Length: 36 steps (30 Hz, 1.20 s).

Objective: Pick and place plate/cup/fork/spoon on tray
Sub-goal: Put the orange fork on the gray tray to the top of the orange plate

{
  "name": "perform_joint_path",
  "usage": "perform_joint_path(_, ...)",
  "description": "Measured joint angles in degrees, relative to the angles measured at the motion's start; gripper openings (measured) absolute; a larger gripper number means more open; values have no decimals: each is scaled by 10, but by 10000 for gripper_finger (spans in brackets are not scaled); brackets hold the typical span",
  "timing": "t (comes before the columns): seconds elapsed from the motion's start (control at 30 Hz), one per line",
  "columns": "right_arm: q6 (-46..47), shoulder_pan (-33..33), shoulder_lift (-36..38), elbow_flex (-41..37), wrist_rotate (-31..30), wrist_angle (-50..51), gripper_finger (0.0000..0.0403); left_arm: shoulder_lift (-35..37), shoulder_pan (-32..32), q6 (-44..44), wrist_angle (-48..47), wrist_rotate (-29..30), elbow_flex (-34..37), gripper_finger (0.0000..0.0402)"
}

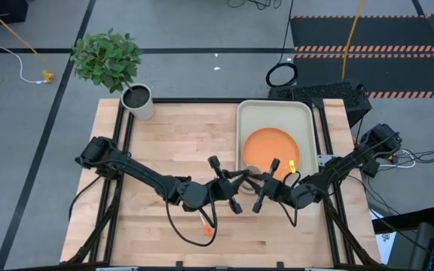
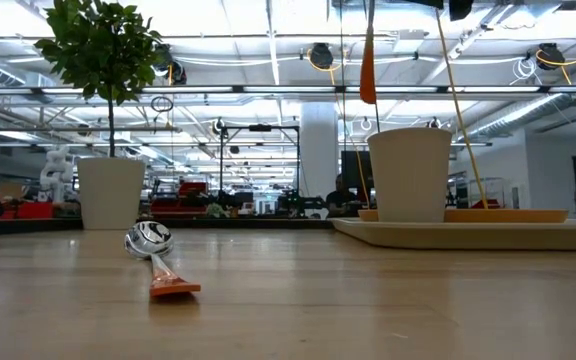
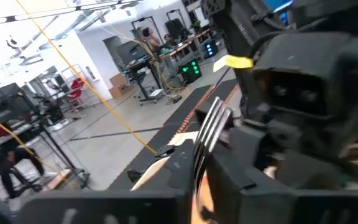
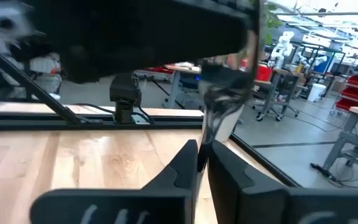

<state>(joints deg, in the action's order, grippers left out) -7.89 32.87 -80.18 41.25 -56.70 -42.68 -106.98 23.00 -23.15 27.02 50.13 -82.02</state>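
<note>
The orange plate (image 1: 268,147) lies in the cream tray (image 1: 274,111) at the table's far right. The beige cup (image 2: 408,173) stands on the tray's near end (image 2: 468,233); in the high view the grippers hide it. The spoon (image 1: 206,229) lies on the table near the front, its bowl (image 2: 148,238) resting on the wood. My left gripper (image 1: 239,183) and my right gripper (image 1: 261,185) meet tip to tip above the tray's near left corner, both shut on the fork (image 3: 212,124), whose orange handle (image 2: 368,62) hangs down. My left gripper pinches the fork between its two fingers, just below the silver tines (image 3: 199,163). It comes level from the table's left. The fork is lifted clear, tines standing out past the fingers. My right gripper pinches the fork's silver metal part (image 4: 207,138) between its shut fingers (image 4: 185,163). It comes level from the table's right. The fork is clear of table and tray.
A grey-white pot (image 1: 136,100) with a green plant stands at the table's far left corner; it also shows in the low view (image 2: 111,190). Bare wood lies between the spoon and the tray.
</note>
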Motion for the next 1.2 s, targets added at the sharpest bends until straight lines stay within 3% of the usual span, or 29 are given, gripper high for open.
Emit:
perform_joint_path(0.2,7,15,43,0,2,66,2,14,14,10,1,-2,0,116)
perform_joint_path(0.33,38,15,63,0,5,124,1,35,24,8,-20,-8,0,145)
perform_joint_path(0.53,97,7,84,0,66,200,1,71,34,14,-108,-12,0,153)
perform_joint_path(0.67,132,-9,93,0,139,235,0,89,35,13,-186,-63,-1,154)
perform_joint_path(0.8,183,-36,95,0,230,277,0,92,35,26,-265,-168,0,155)
perform_joint_path(0.97,222,-64,95,0,300,302,0,95,22,59,-278,-184,0,181)
perform_joint_path(1.2,233,-71,95,0,314,314,0,94,5,116,-328,-190,0,210)
